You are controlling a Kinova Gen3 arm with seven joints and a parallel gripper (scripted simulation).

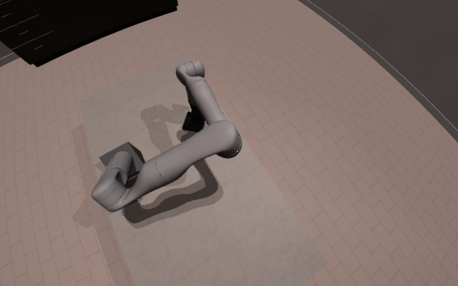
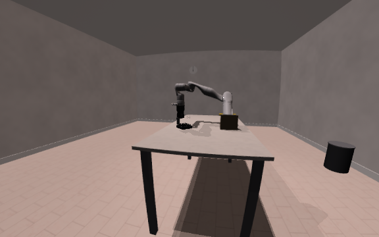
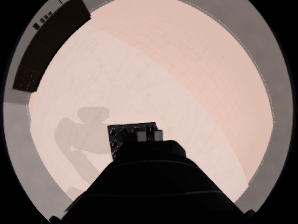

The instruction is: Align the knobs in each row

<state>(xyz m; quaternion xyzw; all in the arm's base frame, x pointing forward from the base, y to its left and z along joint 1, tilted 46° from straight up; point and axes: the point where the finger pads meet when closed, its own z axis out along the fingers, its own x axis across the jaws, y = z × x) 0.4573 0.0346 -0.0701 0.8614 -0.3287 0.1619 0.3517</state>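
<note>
The knob box [image 1: 110, 156] [image 2: 186, 126] [image 3: 132, 135] stands near the table's left edge, a dark flat box with small black knobs. The arm covers most of it in the top view, and the gripper's dark body covers most of it in the wrist view. My gripper [image 2: 179, 123] points straight down and reaches the top of the box at its left part. Its fingers stand narrow and look closed around one knob. I cannot tell which knob, and no knob's white line can be read in any view.
The table [image 1: 221, 238] [image 2: 209, 145] carries a black block [image 1: 193, 121] [image 2: 228, 122] at the right edge, in front of the arm's base. A black bin [image 2: 339, 156] stands on the floor to the right. A dark cabinet [image 1: 34, 28] stands beyond the table.
</note>
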